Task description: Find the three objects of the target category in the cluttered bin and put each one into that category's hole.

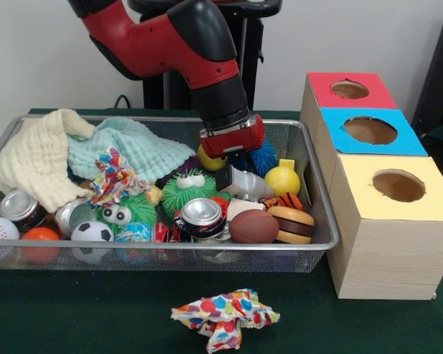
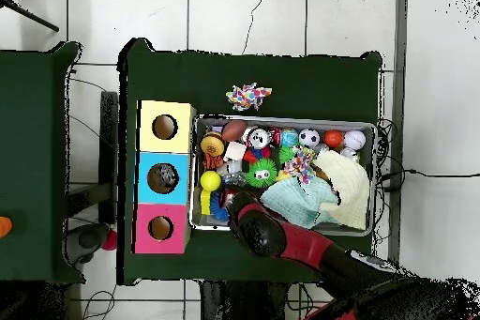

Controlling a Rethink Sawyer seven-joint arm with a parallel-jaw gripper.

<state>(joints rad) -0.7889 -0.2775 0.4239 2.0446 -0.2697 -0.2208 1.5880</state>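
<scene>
Inside the wire mesh bin (image 1: 321,221), at its far right part, the gripper (image 1: 232,151) is lowered among the clutter; its fingers are hidden behind the toys, so neither their opening nor any grasp can be determined. Directly around the red wrist housing lie a blue spiky ball (image 1: 260,158), a yellow ball (image 1: 207,160) and a yellow squeeze toy (image 1: 282,178). A green googly-eyed spiky ball (image 1: 186,189) sits just in front, beside a crushed can (image 1: 201,215), a brown football (image 1: 253,226) and a toy burger (image 1: 292,224). Cloths (image 1: 133,147) cover the bin's left part. Beside the bin stands the box with red (image 1: 350,89), blue (image 1: 371,130) and yellow (image 1: 399,186) holes. A patterned cloth (image 1: 225,317) lies outside, on the table (image 1: 74,310).
</scene>
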